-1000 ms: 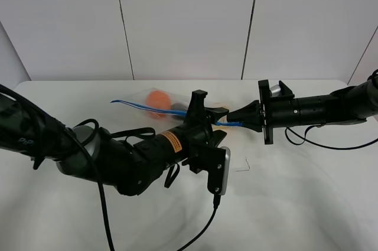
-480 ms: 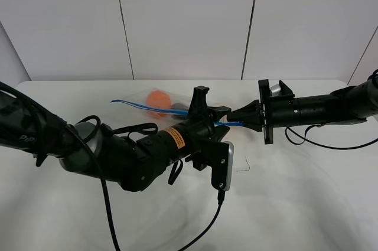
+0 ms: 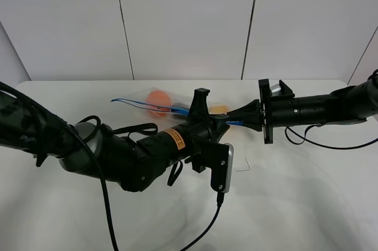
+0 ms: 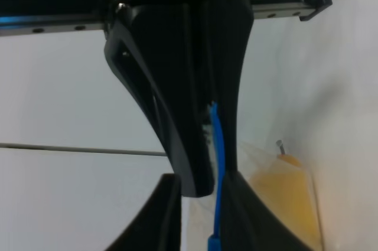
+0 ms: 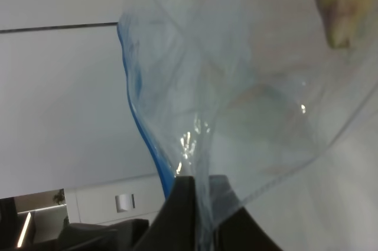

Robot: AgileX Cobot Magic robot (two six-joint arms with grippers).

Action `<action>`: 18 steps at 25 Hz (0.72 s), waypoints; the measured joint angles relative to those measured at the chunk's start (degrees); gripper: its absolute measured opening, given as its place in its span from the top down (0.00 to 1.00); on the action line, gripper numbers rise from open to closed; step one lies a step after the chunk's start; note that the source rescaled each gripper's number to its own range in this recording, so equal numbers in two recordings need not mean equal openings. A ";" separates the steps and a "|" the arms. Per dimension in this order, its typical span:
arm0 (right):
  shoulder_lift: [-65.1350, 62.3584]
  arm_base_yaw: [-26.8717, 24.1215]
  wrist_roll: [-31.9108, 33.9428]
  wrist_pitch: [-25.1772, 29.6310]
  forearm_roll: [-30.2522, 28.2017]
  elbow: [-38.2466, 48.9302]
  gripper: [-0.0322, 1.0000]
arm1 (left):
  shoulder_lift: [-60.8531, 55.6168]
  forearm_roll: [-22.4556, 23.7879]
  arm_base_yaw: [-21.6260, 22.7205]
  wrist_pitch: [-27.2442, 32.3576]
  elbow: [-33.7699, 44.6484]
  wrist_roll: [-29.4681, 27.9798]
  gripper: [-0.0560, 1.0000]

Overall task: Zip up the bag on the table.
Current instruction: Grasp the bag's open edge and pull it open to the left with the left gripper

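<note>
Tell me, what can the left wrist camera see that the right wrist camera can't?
Only the left wrist view shows the left fingers pinching the blue zipper strip, with a yellow-orange lump beside them. Only the right wrist view shows the right fingers gripping the bag as a wide sheet of crinkly clear plastic, plus a blurry purple-and-yellow thing. Both show the blue strip and the white wall behind.
</note>
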 joint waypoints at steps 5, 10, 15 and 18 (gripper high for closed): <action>0.00 0.00 0.00 -0.05 0.00 0.00 0.97 | 0.00 0.00 0.00 0.39 0.00 0.00 0.77; 0.00 0.00 0.00 -0.11 -0.20 0.00 0.97 | 0.00 0.00 0.00 3.41 0.00 -0.01 0.77; 0.00 0.00 0.00 -0.11 -0.42 0.00 0.97 | 0.00 -0.81 0.00 4.48 -0.06 -0.06 0.70; 0.00 0.00 0.00 -0.11 -0.42 0.00 0.97 | 0.00 -1.77 0.00 4.54 -0.18 -0.12 0.61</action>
